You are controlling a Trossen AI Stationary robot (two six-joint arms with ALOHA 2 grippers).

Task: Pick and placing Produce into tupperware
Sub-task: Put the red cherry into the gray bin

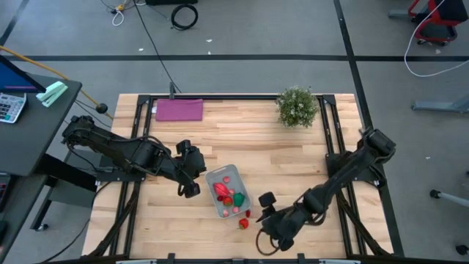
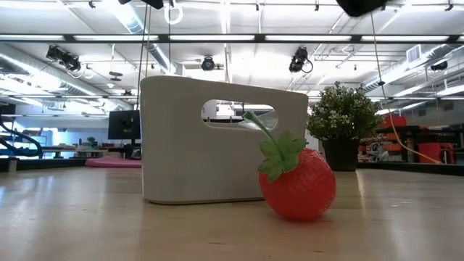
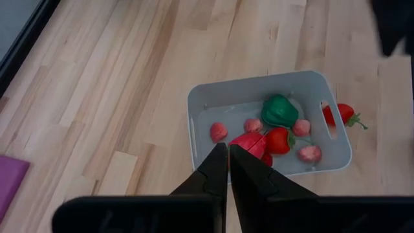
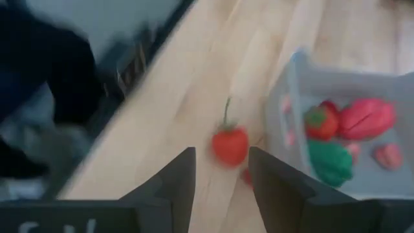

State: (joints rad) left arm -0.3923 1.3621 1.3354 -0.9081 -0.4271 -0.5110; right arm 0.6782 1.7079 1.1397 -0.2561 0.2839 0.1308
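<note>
Pale wooden table (image 1: 286,161) with black rails, seen from above; the tupperware (image 1: 218,176) serves as the landmark. It lies near the table's front centre, a shallow translucent grey-blue container with a handle cut-out in its wall, visible in the low view (image 2: 174,138) as a broad pale wall.

Inside the tupperware: a green toy vegetable (image 3: 279,110), a large pink-red piece (image 3: 248,144), a red strawberry (image 3: 277,140) touching the pink-red piece, and 4 small pink pieces, 1 of them (image 3: 218,131) near the container's middle.

Outside the tupperware: 1 red strawberry with a green stem (image 4: 230,144) and 1 small red piece, lying on the table just beside the wall at the container's front-right corner (image 1: 243,222); in the low view the strawberry rests on the wood (image 2: 299,183) in front of the wall.

Left gripper (image 1: 189,180): just to the left of the tupperware, above the table, jaws pressed together with nothing between them.

Right gripper (image 1: 265,213): to the right of the tupperware and near the loose strawberry, jaws parted, gap empty.

Farther from the tupperware: a bushy potted plant (image 1: 297,107) at the rear right, and a flat purple sheet (image 1: 179,109) at the rear left.
</note>
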